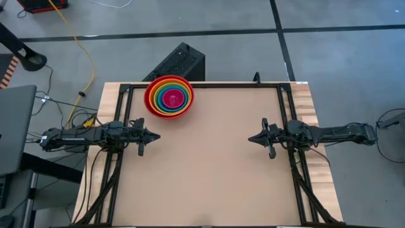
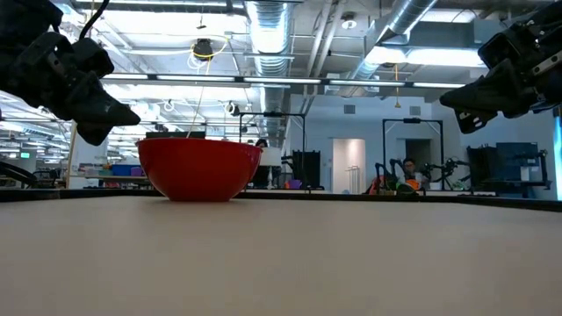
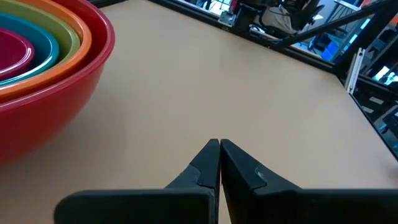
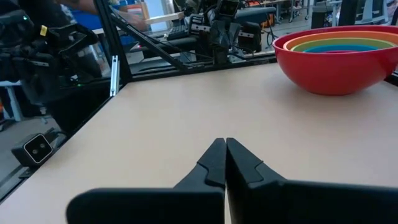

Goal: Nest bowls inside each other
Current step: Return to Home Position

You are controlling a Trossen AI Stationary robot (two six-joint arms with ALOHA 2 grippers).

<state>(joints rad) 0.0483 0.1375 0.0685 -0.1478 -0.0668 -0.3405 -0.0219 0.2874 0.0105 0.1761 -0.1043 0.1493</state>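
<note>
The bowls [image 1: 169,96] stand nested as one stack at the table's far left: red outermost, then orange, lime green, blue, and magenta pink in the middle. The red bowl [image 2: 199,168] rests by its base on the table top; the stack also shows in the left wrist view [image 3: 37,68] and the right wrist view [image 4: 339,56]. My left gripper [image 1: 155,135] is shut and hangs above the table at its left side, nearer than the bowls. My right gripper [image 1: 250,139] is shut and hangs above the table at its right side. Neither touches anything.
The bare tan table top [image 1: 209,164] spreads between the two grippers and toward the near edge. A black frame [image 1: 209,84] runs along the far edge and both sides. A dark box [image 1: 180,63] stands on the floor behind the bowls.
</note>
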